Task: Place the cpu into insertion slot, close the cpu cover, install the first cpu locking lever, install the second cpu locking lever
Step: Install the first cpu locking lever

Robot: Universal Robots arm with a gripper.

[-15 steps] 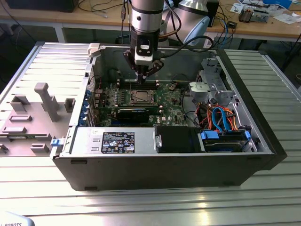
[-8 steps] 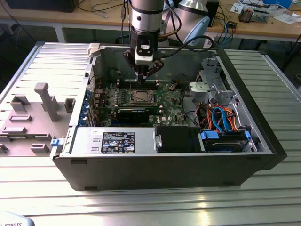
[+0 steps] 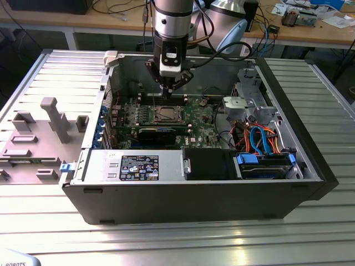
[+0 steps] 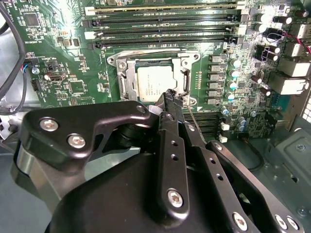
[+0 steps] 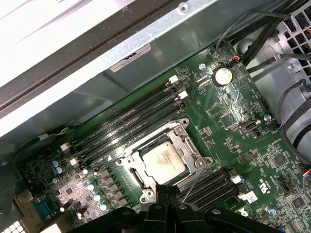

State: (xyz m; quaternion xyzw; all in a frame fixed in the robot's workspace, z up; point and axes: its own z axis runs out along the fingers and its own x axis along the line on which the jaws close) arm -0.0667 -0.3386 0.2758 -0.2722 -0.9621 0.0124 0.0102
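While the arm hangs over the open case on the worktop, the tool has its fingers pressed together in the air above the cover, holding nothing visible. The cpu lies in the slot in the middle of the green board, with the cover closed around it and the memory slots just beside.
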